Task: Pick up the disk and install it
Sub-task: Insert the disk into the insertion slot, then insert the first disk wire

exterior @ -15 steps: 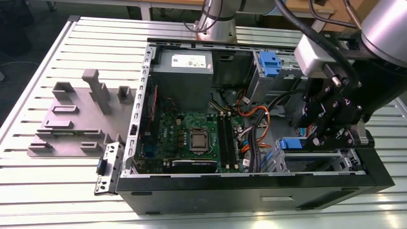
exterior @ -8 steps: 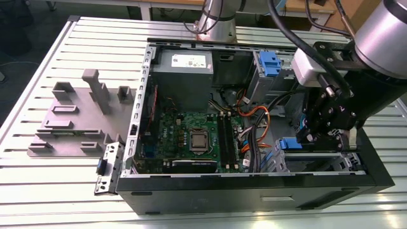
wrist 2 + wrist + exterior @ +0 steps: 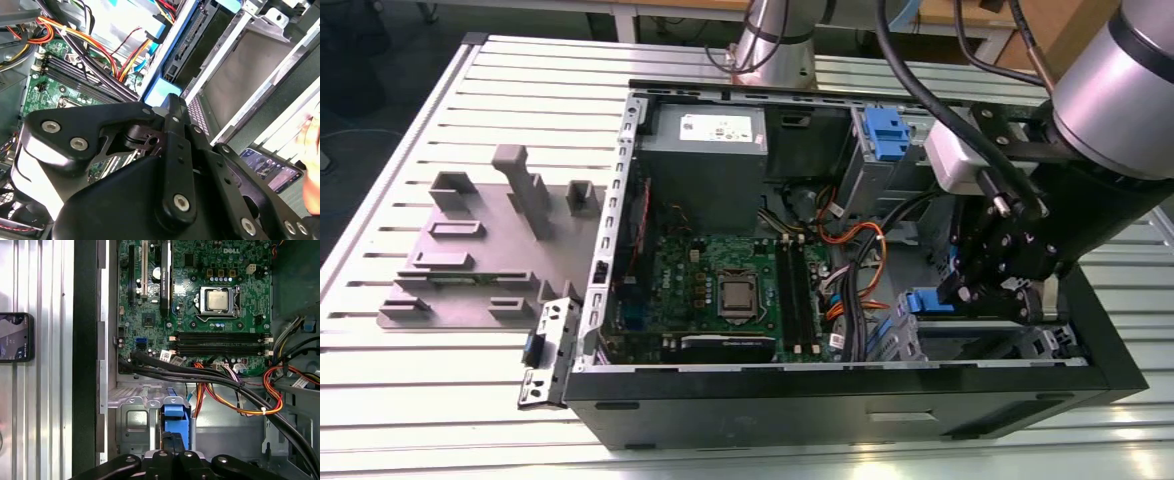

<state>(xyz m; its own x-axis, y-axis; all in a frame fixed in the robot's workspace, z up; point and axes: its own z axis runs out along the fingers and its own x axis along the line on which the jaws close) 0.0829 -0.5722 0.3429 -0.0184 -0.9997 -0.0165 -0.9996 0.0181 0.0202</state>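
Gripper [image 3: 958, 296] is reaching down into the open computer case [image 3: 854, 385] at the exterior view's right, hanging from the arm [image 3: 1121, 90] over the metal drive bay [image 3: 974, 340]; its black fingers are closing on the blue end of the disk [image 3: 923, 301], which is sitting in that bay near the case's front corner; in the first wrist view the disk's blue carrier [image 3: 176, 421] is showing on edge between the bay's metal walls, with the gripper [image 3: 172, 447] clamped on its near end; in the second wrist view the same blue edge [image 3: 162, 92] is lying just past the gripper [image 3: 172, 107], beside the grey bay wall [image 3: 240, 70], and whether the drive is seated fully cannot be told; beside the bay, the green motherboard [image 3: 720, 290] is lying flat in the case, with its processor socket [image 3: 217, 301] and memory slots [image 3: 220, 342] showing; bundles of black, orange, red and yellow cables [image 3: 235, 390] are running between the board and the bay; toward the back of the case a grey box with a white sticker [image 3: 704, 135] is sitting next to a separate blue latch piece [image 3: 886, 135]; outside the case, a grey fixture plate [image 3: 480, 245] is resting on the slatted table [image 3: 427, 400]; a phone [image 3: 15, 337] is lying on the table beside the case wall in the first wrist view.
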